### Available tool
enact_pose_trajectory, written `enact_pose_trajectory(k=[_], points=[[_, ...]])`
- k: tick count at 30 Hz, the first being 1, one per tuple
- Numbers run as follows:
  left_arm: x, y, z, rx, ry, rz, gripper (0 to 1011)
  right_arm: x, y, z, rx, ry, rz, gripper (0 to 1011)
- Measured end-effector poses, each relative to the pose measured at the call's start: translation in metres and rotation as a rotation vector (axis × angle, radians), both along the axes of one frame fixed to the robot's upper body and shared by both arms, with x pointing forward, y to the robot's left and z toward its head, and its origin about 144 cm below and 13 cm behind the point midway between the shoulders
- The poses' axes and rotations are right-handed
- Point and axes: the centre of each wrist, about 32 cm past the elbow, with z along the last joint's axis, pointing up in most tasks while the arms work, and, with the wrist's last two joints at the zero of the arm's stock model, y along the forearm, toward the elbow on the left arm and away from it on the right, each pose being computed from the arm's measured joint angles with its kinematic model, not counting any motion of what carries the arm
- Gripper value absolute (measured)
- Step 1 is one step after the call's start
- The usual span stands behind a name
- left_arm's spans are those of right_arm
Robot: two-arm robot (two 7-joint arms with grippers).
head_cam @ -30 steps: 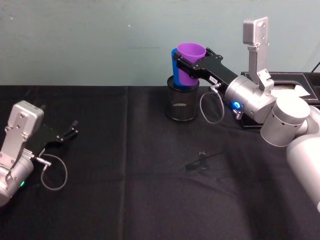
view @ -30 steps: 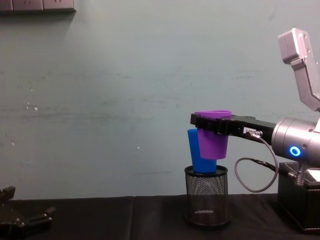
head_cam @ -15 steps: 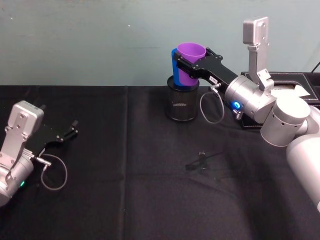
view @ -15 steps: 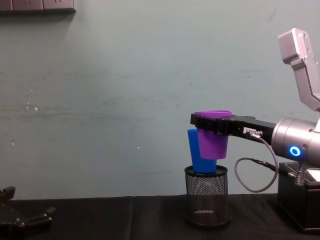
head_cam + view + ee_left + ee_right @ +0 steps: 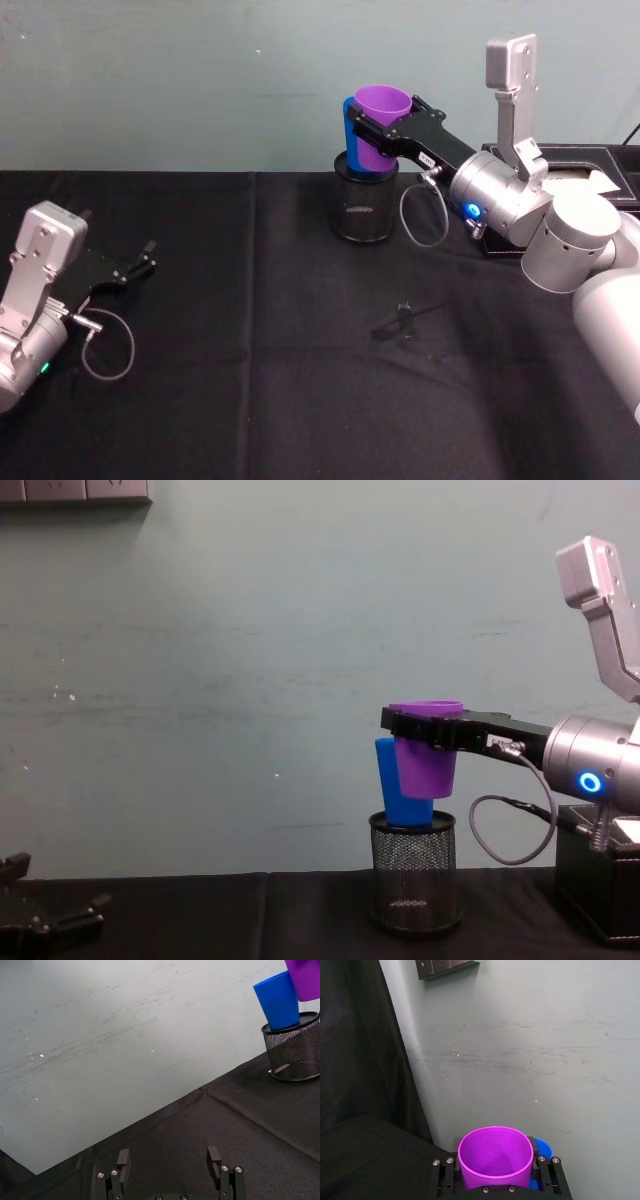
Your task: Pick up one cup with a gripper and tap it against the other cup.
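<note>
Two cups: purple plastic tumbler (image 5: 426, 765) aloft, against or just beside blue plastic tumbler (image 5: 390, 785) seated in black wire-mesh pen holder (image 5: 413, 875).
Right gripper (image 5: 425, 727): fingers clamped on purple tumbler.
Left gripper (image 5: 170, 1160): parked far left, fingers apart.
Technique: tap sideways lightly; blue tumbler may topple.
</note>
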Motion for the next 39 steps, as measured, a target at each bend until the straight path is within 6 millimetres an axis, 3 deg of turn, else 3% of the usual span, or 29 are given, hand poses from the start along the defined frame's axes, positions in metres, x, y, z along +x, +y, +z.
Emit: enact_pose_trajectory(k=[14,20,24,25,31,39], points=[[0.000,0.000,0.000,0.000,0.000,0.000,1000,0.000,0.000,0.000,0.000,0.000,0.000,752],[0.000,0.000,0.000,0.000,0.000,0.000,1000,-0.014,0.001,-0.004,0.008,-0.006,0.023,752],[0.000,0.000,0.000,0.000,0.000,0.000,1000,-0.034,0.004,-0.009,0.024,-0.001,0.054,754],[0.000,0.000,0.000,0.000,0.000,0.000,1000,-0.068,0.002,-0.020,0.053,0.007,0.072,752],[0.000,0.000,0.000,0.000,0.000,0.000,1000,-0.103,-0.003,-0.035,0.065,0.019,0.067,752],[0.000,0.000,0.000,0.000,0.000,0.000,1000,-0.135,-0.004,-0.062,0.032,0.018,0.096,754]])
